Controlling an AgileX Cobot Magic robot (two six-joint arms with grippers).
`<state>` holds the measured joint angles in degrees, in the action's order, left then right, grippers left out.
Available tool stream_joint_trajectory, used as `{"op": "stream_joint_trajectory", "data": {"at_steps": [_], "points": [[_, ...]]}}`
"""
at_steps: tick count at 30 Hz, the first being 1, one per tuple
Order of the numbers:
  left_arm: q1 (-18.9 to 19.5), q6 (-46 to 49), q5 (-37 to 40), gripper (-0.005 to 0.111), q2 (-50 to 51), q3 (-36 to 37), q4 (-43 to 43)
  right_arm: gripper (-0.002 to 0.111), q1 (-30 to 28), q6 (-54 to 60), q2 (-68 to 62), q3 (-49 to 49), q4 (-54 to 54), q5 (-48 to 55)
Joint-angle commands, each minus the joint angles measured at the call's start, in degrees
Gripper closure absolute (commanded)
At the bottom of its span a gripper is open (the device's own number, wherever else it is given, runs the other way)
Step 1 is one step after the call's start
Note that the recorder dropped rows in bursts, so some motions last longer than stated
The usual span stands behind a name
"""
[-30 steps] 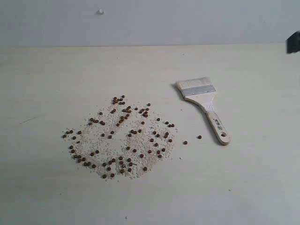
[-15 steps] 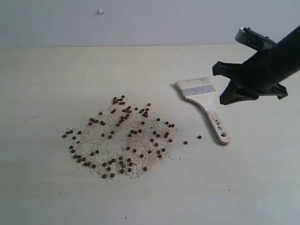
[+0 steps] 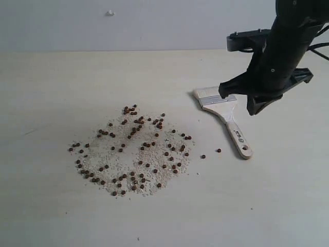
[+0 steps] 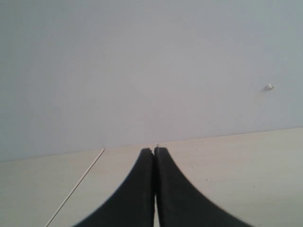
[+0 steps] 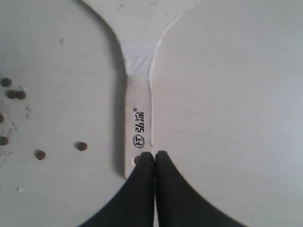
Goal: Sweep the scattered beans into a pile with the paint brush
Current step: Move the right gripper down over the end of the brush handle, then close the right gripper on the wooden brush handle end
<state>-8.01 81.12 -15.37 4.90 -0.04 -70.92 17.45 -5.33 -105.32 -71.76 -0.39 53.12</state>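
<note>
The beans (image 3: 140, 162) lie scattered in a wide patch on the pale table, left of the middle, with two strays near the brush. The paint brush (image 3: 234, 129) lies flat to their right, bristles to the back, handle end with its hole to the front. My right gripper (image 3: 257, 105) hangs above the brush, apart from it and shut on nothing. In the right wrist view its closed tips (image 5: 154, 155) sit over the handle end of the paint brush (image 5: 138, 123), with a few beans (image 5: 83, 146) beside it. My left gripper (image 4: 155, 150) is shut and empty, facing the wall.
Whitish crumbs (image 3: 118, 159) are mixed through the bean patch. The table (image 3: 51, 216) meets a grey wall at the back, where a small white speck (image 3: 109, 13) sticks to the wall. The left arm does not show in the exterior view.
The right arm has come in from the right edge and moved left and down over the brush. Brush and beans have not moved.
</note>
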Motion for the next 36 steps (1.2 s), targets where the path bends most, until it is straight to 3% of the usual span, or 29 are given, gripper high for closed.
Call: {"op": "stream_joint_trajectory", "data": {"at_steps": [1, 12, 21, 36], "points": [[0.03, -0.07, 0.05, 0.107, -0.4, 0.04, -0.11, 0.102, -0.08, -0.09, -3.91, -0.2, 2.02, 4.61], [0.03, -0.07, 0.05, 0.107, -0.4, 0.04, -0.11, 0.057, -0.08, 2.65, -6.11, 0.02, 5.92, 3.24], [0.03, -0.07, 0.05, 0.107, -0.4, 0.04, -0.11, 0.056, 2.59, 2.63, -6.11, 3.52, 3.2, -8.02], [0.03, -0.07, 0.05, 0.107, -0.4, 0.04, -0.11, 0.056, 2.59, 0.64, -6.97, 3.52, 1.02, -6.42]]}}
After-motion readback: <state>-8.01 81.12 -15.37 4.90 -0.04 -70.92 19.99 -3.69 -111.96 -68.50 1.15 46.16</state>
